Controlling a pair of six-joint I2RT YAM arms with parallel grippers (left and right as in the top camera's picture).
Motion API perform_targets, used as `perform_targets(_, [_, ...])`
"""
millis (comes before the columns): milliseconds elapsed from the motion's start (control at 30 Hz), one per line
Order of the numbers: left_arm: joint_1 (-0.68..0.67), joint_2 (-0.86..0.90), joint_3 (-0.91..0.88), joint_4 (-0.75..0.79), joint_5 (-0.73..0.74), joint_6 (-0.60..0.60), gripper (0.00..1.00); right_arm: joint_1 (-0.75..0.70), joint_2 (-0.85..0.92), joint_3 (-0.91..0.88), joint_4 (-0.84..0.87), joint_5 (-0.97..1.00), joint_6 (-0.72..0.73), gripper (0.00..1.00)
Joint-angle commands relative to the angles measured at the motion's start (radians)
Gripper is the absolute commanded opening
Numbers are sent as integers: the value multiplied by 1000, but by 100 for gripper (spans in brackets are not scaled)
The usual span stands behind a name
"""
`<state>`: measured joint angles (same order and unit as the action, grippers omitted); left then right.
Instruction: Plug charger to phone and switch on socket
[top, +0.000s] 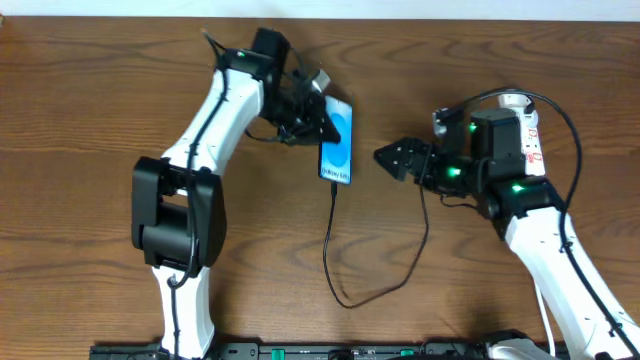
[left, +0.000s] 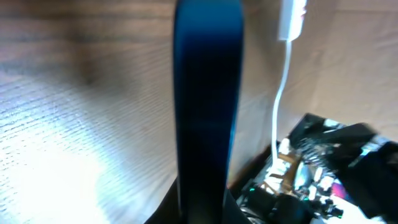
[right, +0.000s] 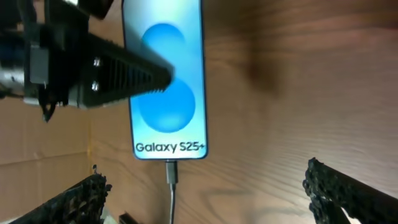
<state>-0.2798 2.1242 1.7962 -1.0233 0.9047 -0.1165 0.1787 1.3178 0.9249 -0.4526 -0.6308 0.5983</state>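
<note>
Phone (top: 337, 146): held above the table (top: 80, 120) by the left gripper, lengthwise from top to bottom of the overhead frame.
Charger (right: 171, 177): plug tip in the Phone's lower end. The cable runs down the frame, loops near the bottom edge and climbs back toward the right arm (top: 560, 250).
Left gripper (top: 318, 118): at the Phone's upper left edge, one finger (right: 124, 62) lying across the screen.
Right gripper (top: 392, 158): just right of the Phone, apart from it.
Socket (top: 535, 140): upper right of the frame, partly covered by the right arm, well apart from the Phone.
</note>
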Motion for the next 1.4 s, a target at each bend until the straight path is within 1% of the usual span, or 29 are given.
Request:
perform_targets(0, [-15,-31,-43,22,-27,34,7,-39,-9,10,-29,1,-55,99])
perform_targets(100, [-29,-31,-69,43,-27,34,7,-47,-9,10,-35,0,-55,99])
perform_targets(233, [-40,-31,-114,119,-27,26,7,-47,-9,10,-35,0,-55,99])
perform_targets(333, [-40,-31,-144,184,-28,-22,8,-47,-9,10,-38,0,-55,99])
perform_targets(467, [-40,-26,-158,245,-28,-31,7,-46,-9,10,-39,0,-55,99])
perform_targets(567, [-40,-13,-158,278,-32,-67,7,-46,-9,10,-47,1,-55,99])
perform_targets(833, [-40,57,-158,301,-53,-122,8,-46,-9,10,-60,2,-66,99])
perform_targets(1000, [-42,80,-158,303,-53,-121,7,-46,-9,10,-60,4,-66,99])
perform_targets(1167, [-74,127,-158,287,-53,-121,7,-46,-9,10,-60,4,-66,99])
perform_targets(1367, [-92,128,-158,289,-54,-121,7,-46,-9,10,-61,4,-66,99])
